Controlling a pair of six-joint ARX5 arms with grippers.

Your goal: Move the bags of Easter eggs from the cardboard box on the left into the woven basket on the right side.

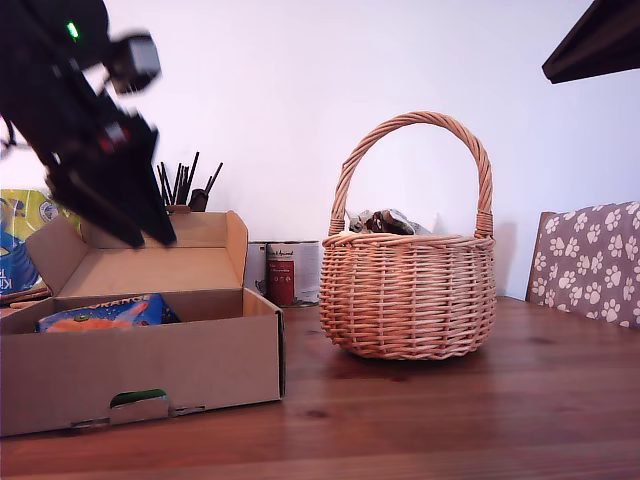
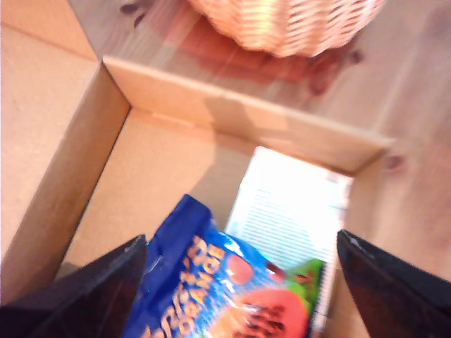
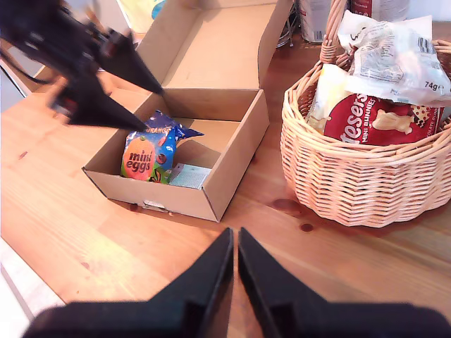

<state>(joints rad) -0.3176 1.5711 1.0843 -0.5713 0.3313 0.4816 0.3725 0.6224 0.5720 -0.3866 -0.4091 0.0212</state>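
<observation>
Operator: Pose of each arm?

Technician: My first gripper (image 3: 144, 105) hangs above the cardboard box (image 1: 150, 370) at the exterior view's left, angled downward into its opening. Its jaws stand wide apart, with a bag of Easter eggs (image 2: 211, 289) lying below and between them; nothing is gripped. My second gripper (image 3: 235, 264) points down at bare wooden table (image 3: 338, 274) in front of the box and the woven basket (image 1: 408, 295). Its fingers are pressed together, empty.

Operator: Materials and shapes?

Technician: Box: plain brown corrugated board, shallow, lid flap hinged upright at the back, tab slot in the front wall. The bag is glossy, crinkled plastic, blue with an orange egg print reading "mini eggs". It lies in the box beside a pale flat printed card (image 3: 189, 175). Basket: round, light-tan wicker with a tall arched braided handle, standing at the exterior view's right of the box. It holds a red packet (image 3: 384, 123) and a clear crinkled wrapper (image 3: 391, 53).
</observation>
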